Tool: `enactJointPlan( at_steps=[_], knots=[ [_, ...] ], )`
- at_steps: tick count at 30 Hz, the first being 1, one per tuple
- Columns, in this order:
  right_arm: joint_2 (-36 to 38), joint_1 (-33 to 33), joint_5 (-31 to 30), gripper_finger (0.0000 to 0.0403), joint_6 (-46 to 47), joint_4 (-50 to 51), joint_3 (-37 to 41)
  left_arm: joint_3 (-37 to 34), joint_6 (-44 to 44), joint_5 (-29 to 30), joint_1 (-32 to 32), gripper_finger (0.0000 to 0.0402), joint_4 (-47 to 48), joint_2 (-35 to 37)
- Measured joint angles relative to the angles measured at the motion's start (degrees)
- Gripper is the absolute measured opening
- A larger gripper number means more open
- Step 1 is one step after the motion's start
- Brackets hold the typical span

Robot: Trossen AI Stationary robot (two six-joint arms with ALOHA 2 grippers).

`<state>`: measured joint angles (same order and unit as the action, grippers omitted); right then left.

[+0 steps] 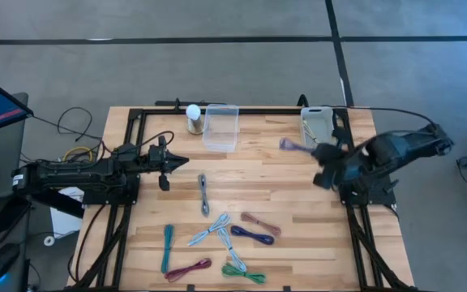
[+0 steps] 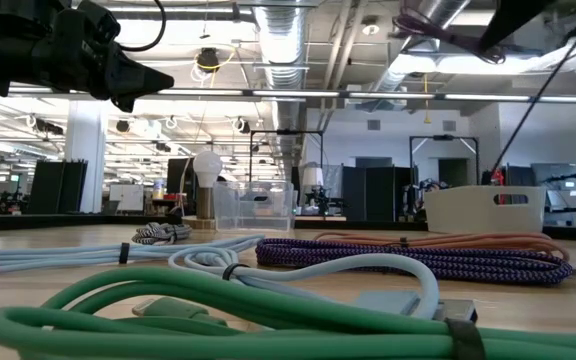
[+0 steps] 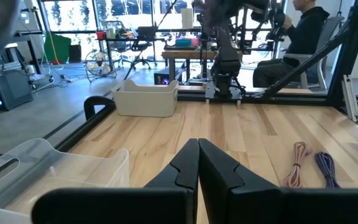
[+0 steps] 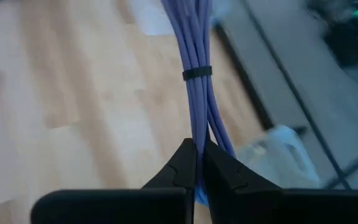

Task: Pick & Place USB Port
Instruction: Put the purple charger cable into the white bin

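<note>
Cable (image 4: pixel 197 93): lavender, folded into a bundle, bound by a dark tie near the middle.
Cable place: lifted off the table (image 1: pixel 298 235), near the white bin (image 1: pixel 316 123) at the far right corner.
Right gripper (image 4: pixel 199 163): fingers pinched tight on one end of the bundle, the rest hanging out past the tips.
Left gripper (image 1: pixel 182 162): closed on nothing, raised over the table's left side.
Other cables: loose on the near boards.
</note>
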<state>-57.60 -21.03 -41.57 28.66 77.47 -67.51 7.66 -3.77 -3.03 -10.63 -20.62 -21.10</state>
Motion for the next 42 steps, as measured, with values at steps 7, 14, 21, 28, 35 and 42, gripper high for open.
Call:
enactJointPlan(
  at_steps=[7, 14, 21, 28, 35, 42],
  knots=[
    [3.1, 9.4, -2.7, 0.0009, -1.9, 2.3, 0.0, 0.0, 0.0, 0.0, 0.0, 0.001, 0.0, 0.0],
    [4.8, 19.3, -3.5, 0.0008, -6.3, 2.3, 0.0, 0.0, 0.0, 0.0, 0.0, 0.001, 0.0, 0.0],
    [4.9, 29.2, -2.0, 0.0007, -10.9, 1.3, 2.6, 0.0, 0.0, 0.0, 0.0, 0.001, 0.0, 0.0],
    [4.9, 38.0, 1.6, 0.0007, -18.5, -6.3, 10.5, 0.0, 0.0, 0.0, 0.0, 0.001, 0.0, 0.0],
    [8.8, 47.4, 8.2, 0.0006, -29.4, -19.3, 18.8, 0.0, 0.0, 0.0, 0.0, 0.001, 0.0, 0.0],
    [14.0, 60.8, 17.2, 0.0006, -36.4, -25.4, 24.8, 0.0, 0.0, 0.0, 0.0, 0.001, 0.0, 0.0]
  ],
)
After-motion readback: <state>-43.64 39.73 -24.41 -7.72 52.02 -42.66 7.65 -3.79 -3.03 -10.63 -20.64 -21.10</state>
